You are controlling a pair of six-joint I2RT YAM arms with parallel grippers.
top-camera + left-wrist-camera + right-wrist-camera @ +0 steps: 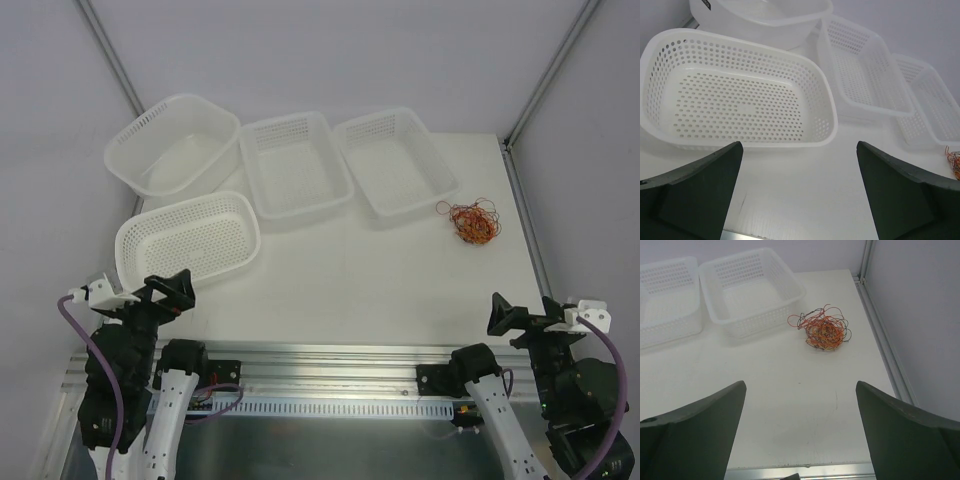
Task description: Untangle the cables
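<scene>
Because the cables (824, 331) lay in one tangled ball on the table (790, 405), just right of the rightmost basket (765, 320), we held the right gripper (800, 432) wide open and empty, facing them. The left gripper (800, 192), equally open and empty, faced the round-holed basket (829, 117).

The cables (823, 330) lay bunched in one loose, roundish knot on the white counter (790, 390), towards its far right side and near the right-hand edge. The bundle sat just beside the near corner of the rightmost basket (760, 320), apart from it. Hair-thin orange and red strands made up most of it, with darker ones threaded through, black or perhaps deep brown; at this distance I could not tell. It rested low and flat. A few loops strayed outward, one red arc reaching towards the basket. From the left wrist view only a sliver of orange showed at the frame's right edge.
</scene>
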